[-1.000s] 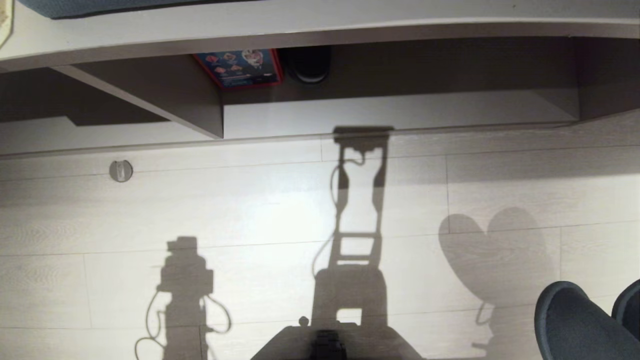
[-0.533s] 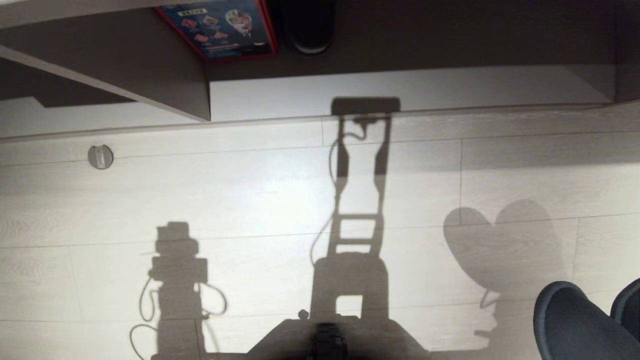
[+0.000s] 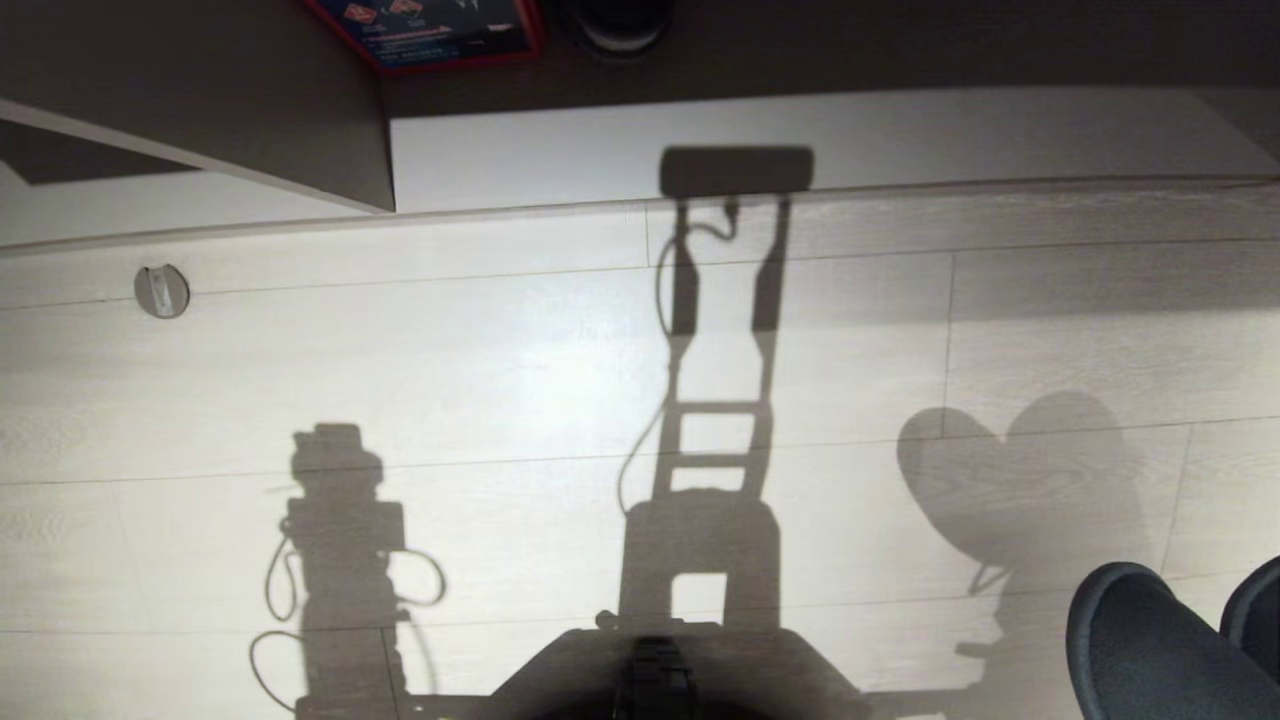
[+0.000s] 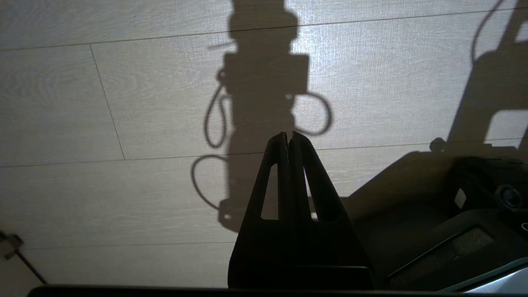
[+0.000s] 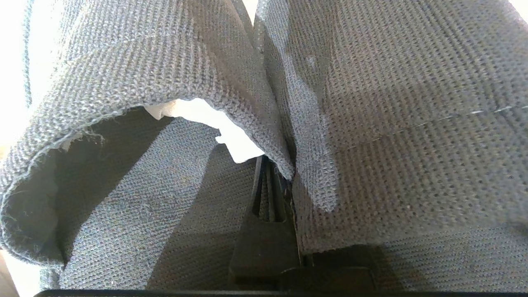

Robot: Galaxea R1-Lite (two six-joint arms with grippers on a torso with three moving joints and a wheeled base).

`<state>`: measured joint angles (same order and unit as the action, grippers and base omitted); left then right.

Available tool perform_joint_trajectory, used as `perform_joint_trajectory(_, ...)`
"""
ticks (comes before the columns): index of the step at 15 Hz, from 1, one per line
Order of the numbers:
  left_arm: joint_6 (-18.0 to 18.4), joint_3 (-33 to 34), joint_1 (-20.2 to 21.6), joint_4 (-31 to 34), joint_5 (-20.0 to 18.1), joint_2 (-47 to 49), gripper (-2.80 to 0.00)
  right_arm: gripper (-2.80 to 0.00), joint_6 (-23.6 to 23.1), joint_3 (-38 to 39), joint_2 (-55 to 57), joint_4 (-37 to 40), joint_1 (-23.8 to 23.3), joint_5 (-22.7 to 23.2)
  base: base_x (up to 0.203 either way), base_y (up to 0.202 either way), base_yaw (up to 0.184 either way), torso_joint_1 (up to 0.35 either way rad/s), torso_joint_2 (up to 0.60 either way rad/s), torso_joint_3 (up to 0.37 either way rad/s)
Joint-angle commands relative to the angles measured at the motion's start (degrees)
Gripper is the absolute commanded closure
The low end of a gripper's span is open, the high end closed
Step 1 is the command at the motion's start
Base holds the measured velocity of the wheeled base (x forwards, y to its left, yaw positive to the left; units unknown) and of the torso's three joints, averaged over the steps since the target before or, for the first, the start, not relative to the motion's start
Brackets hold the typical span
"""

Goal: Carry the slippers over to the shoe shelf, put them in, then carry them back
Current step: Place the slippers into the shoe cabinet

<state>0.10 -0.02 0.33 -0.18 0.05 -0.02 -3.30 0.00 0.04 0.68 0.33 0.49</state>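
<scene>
Head view looks down on a pale plank floor [image 3: 520, 380] crossed by the robot's own shadows. At twelve o'clock stands the shoe shelf [image 3: 800, 140], its pale base board lit and its dark upright divider panel [image 3: 250, 120] slanting in at about eleven o'clock. Deep in the shelf, at the twelve o'clock edge, lie a red-rimmed blue box [image 3: 440, 30] and, just beside it toward one o'clock, a dark rounded object [image 3: 615, 25] with a pale rim. A small round metal fitting [image 3: 161, 291] sits on the floor at about ten o'clock. The slippers [image 3: 1150, 640] show at five o'clock as two dark rounded toes side by side, cut off by the edge of the view. The robot's dark base [image 3: 660, 680] fills the six o'clock edge.

Right wrist view is filled with the slippers' [image 5: 371, 123] dark grey woven fabric; the right gripper [image 5: 270, 194] is clamped on them, its black fingers pressed close together between the two, with fabric bunched against either side. A white lining or label [image 5: 214, 119] shows inside the opening of one slipper.

Left wrist view shows the left gripper [image 4: 288, 136] hanging above the bare floor, its two black fingers pressed together at the tips and holding nothing, with its cabled shadow on the planks beyond it.
</scene>
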Motion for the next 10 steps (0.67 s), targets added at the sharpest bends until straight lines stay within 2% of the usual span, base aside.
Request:
perform_joint_trajectory(1, 0.1, -0.1, 0.0, 0.0, 0.0, 0.0, 0.0, 0.0, 0.0, 0.0, 0.0, 0.0, 0.0, 0.0, 0.0, 0.0, 0.0, 0.0, 0.0, 0.0)
perform_joint_trajectory(10, -0.1, -0.1, 0.0, 0.1, 0.0, 0.0, 0.0, 0.0, 0.0, 0.0, 0.0, 0.0, 0.0, 0.0, 0.0, 0.0, 0.0, 0.0, 0.0, 0.0)
